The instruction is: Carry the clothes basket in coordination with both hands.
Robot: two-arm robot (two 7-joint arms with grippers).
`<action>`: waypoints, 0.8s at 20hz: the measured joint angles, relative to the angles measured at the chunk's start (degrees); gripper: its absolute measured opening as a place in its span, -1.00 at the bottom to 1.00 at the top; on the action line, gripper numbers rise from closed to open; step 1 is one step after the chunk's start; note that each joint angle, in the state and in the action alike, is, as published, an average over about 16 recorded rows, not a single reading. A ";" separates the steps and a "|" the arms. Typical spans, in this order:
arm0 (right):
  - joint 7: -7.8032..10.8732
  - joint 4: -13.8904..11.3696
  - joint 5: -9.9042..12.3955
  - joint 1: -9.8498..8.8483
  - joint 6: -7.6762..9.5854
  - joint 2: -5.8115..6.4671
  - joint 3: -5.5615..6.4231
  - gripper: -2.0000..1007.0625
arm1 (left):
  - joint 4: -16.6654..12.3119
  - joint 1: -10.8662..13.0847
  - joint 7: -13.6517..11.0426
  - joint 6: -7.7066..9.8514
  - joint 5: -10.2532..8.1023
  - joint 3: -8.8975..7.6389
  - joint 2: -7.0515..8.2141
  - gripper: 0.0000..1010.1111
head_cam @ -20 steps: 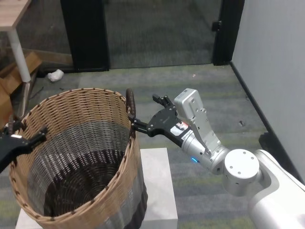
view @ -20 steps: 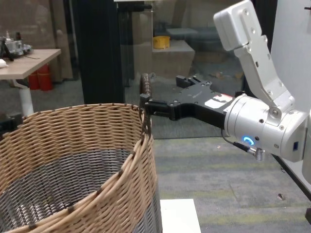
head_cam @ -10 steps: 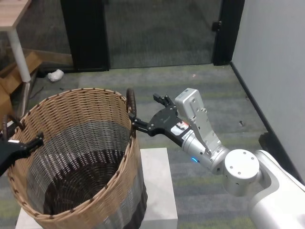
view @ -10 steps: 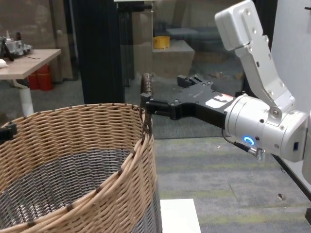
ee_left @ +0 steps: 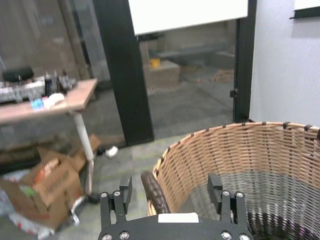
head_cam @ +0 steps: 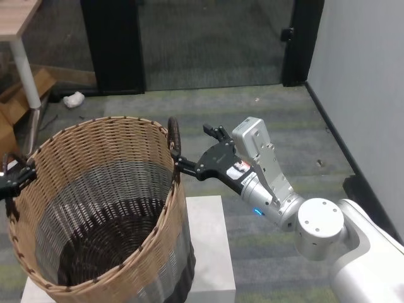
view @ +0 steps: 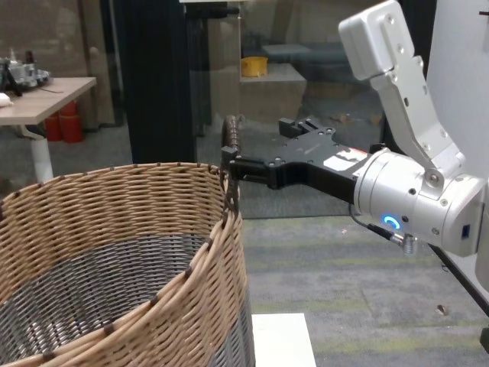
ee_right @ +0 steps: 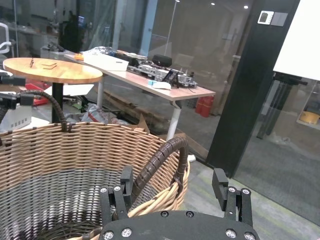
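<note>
Clothes basket (head_cam: 101,208): large round wicker, tan upper weave, grey lower band, dark inside at the bottom. Stands on a pale low platform (head_cam: 208,246), over green-grey carpet (head_cam: 265,120).

Right gripper (head_cam: 197,153): at the basket's right rim, level with the right loop handle (head_cam: 173,137). Fingers spread wide. In the right wrist view the dark wrapped handle (ee_right: 160,162) rises just beside one finger (ee_right: 125,187); the other finger stands clear of the basket. Nothing clamped. Whether the near finger touches the handle, cannot tell. Blue ring lit on the silver wrist (view: 412,202).

Left gripper (ee_left: 171,190): at the basket's left rim, only its fingertips (head_cam: 19,177) showing in the head view. Fingers wide apart, the left loop handle (ee_left: 154,192) standing up between them, not gripped.

Beyond the basket: black door frame (head_cam: 113,44), wooden desk (ee_left: 47,102), cardboard boxes (ee_left: 47,185) on the floor beneath it.
</note>
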 joint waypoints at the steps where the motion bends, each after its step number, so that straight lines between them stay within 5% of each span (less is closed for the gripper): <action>1: -0.46 -0.28 0.07 -0.23 -0.30 -0.07 0.35 1.00 | -0.31 0.00 -0.20 -0.82 0.63 -0.11 0.19 0.98; 7: -3.26 -2.46 0.71 -1.84 -2.29 -0.67 2.97 1.00 | -0.03 -1.35 -4.52 -6.46 1.83 -0.27 1.26 0.98; 16: -7.01 -6.94 1.38 -4.50 -4.28 -1.95 7.45 1.00 | 2.29 -6.23 -13.29 -15.22 0.70 0.49 1.96 0.98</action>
